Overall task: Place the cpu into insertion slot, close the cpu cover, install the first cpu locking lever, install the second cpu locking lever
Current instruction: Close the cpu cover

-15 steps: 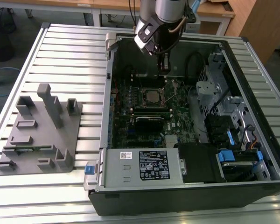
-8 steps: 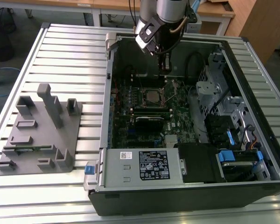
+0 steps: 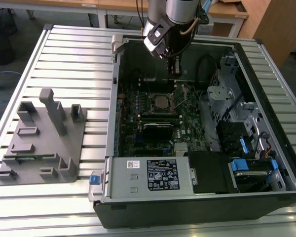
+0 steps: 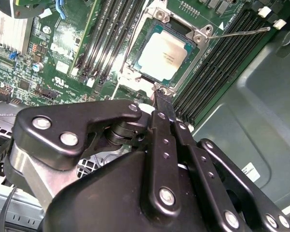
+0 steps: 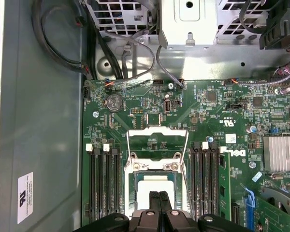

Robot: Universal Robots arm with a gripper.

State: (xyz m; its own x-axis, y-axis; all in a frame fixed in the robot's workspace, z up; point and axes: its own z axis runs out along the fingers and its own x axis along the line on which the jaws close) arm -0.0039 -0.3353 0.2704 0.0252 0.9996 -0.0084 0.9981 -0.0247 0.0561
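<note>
Sitting flat in the insertion slot (image 5: 136, 186), the cpu (image 4: 165, 54) shows you a pale silver top edged by a green border, square with the socket. The cpu cover (image 5: 154, 162), a thin silver frame with a square cut-out, seems to stand swung up off the chip, though the angle makes that hard to confirm. One wire locking lever (image 4: 241, 33) juts out sideways across the black memory slots (image 4: 111, 34).

You see the open computer case (image 3: 266, 74) lying on a slotted aluminium bench (image 3: 69, 54), its grey power supply (image 3: 138, 175) at the near edge. A grey moulded fixture (image 3: 39, 138) rests towards the exterior view's left, and wooden desks (image 3: 113, 5) stand behind.

Your arm reaches down into the case. The pincer (image 4: 160, 92) points at the board, fingers pressed together on nothing, tips just beside the socket's edge.
</note>
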